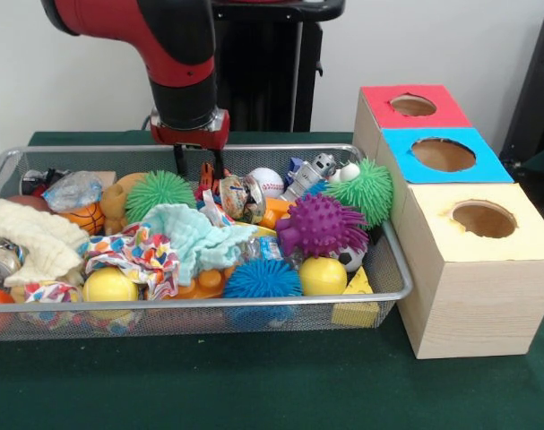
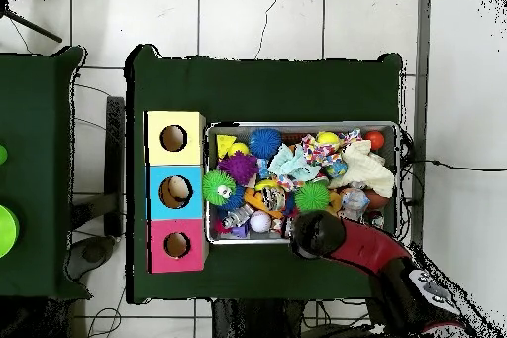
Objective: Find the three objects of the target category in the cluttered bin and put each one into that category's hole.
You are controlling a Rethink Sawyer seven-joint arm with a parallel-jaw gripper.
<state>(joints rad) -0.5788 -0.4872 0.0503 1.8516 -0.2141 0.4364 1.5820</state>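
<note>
Spread fully apart, the jaws of the gripper hang with nothing between them, their 2 dark fingers pointing down at the far rim of the wire mesh bin. Directly below the tips lies an orange toy piece; just beside it, toward the boxes, sits a clear wrapped bundle, and beyond that a baseball and a small grey robot toy. On the other side of the jaws rests a green spiky ball, close to the fingers but not touching them. Nearer the camera than the jaws, a pale teal cloth lies crumpled mid-bin, with a purple spiky ball, a blue spiky ball and a yellow ball further toward the front rim. A second green spiky ball rests against the bin's end wall, well apart from the jaws. Outside that wall stands the row of 3 boxes, each with a round hole on top: the red box, the blue box and the yellow box. From overhead, the arm's red wrist covers the bin's edge, hiding the jaws, and something pale lies inside the blue box's hole
</note>
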